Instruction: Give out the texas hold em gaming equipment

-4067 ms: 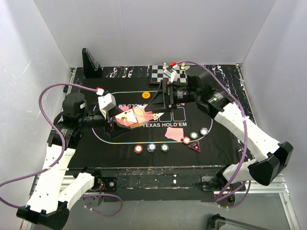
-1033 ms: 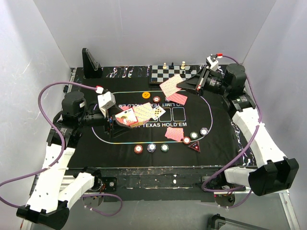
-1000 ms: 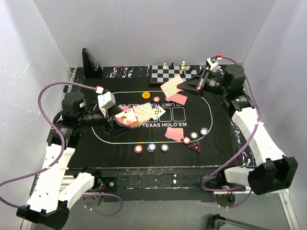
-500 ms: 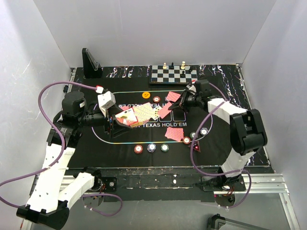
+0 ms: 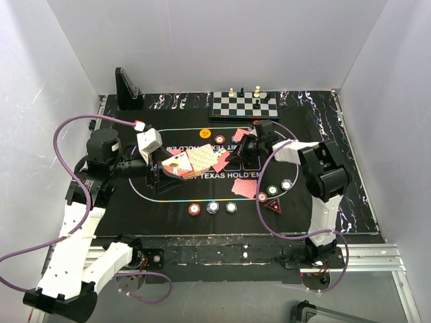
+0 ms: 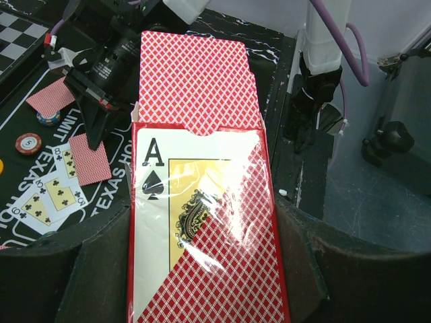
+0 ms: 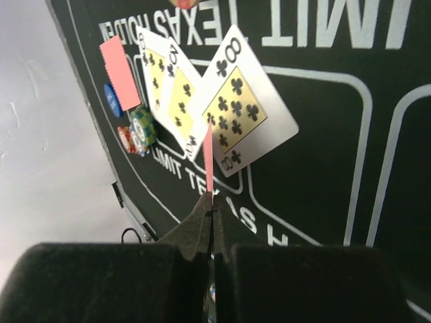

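Note:
My left gripper [image 6: 202, 282] is shut on a red card box [image 6: 202, 229] with an ace of spades on its face. Red-backed playing cards [image 6: 195, 81] stick out of the box's top. The box [image 5: 180, 166] hangs over the left part of the black mat [image 5: 168, 195]. My right gripper [image 7: 212, 202] is shut on one red-backed card [image 7: 209, 158], seen edge-on, low over the face-up club cards [image 7: 236, 108]. From above, that gripper [image 5: 234, 153] is at the mat's middle with its card [image 5: 221, 162].
Face-down cards [image 5: 244, 188] [image 5: 242, 134] lie on the mat. Poker chips [image 5: 213, 206] [image 5: 272, 190] line the near edge beside a dark red triangular marker [image 5: 273, 206]. An orange chip [image 5: 204, 133] lies further back. The chessboard [image 5: 244, 105] and a black stand [image 5: 126, 89] sit at the back.
The right arm has swung from the back right, near the chessboard, down to the mat's middle with its card. The left arm and the box have not moved.

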Motion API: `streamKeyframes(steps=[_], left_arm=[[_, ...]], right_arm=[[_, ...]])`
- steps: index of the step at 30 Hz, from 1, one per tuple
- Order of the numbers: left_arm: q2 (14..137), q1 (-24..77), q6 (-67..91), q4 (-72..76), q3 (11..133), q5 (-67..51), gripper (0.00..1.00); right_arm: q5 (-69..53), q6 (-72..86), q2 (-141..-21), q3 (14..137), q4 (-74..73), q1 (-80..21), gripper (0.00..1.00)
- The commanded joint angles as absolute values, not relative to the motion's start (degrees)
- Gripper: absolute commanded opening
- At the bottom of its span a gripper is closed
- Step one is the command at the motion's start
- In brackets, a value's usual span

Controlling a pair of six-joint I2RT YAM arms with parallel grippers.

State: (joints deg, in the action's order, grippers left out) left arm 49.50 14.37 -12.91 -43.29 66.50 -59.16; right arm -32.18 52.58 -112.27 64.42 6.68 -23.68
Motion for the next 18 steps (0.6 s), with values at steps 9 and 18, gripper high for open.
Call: streamKeyframes(steps=[9, 18], left_arm=[[47.9, 14.2, -13.5, -42.5, 68.6, -60.0, 0.00], [47.7, 14.2, -13.1, -42.4, 68.9, -60.5, 0.00]], right_arm=[[-23.6, 52.2, -114.6, 66.0, 2.1, -25.5, 0.01], [-21.0, 50.5, -114.4, 65.4, -2.3, -26.3, 0.01]])
